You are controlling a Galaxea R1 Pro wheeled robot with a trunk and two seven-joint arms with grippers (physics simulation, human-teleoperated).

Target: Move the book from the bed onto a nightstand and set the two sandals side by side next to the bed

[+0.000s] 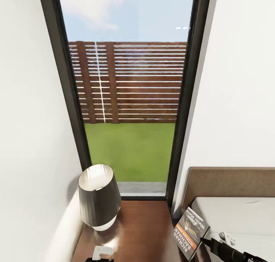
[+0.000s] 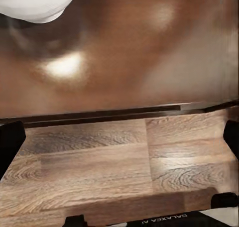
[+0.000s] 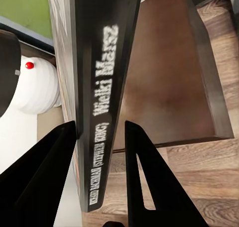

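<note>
Head view: book [image 1: 190, 233] tilted on edge at nightstand [image 1: 145, 231] tabletop's right rim, beside bed [image 1: 244, 216]. Right end effector [image 1: 214, 242] at book's 4 o'clock, clamped on the middle of its spine. Lamp [image 1: 98, 197] at book's 9 o'clock. Left end effector [image 1: 100, 254] low at 6 o'clock of lamp.

Left wrist view: glossy tabletop edge above floor [image 2: 99, 162]; dark fingertips [image 2: 11, 140] well apart, nothing between, spread wide.

Right wrist view: fingers [image 3: 144, 177] pinch book spine, long axis running along fingers; bare tabletop just beyond. Judgement: lowering flat leftward finishes placement; right arm nearer.
</note>
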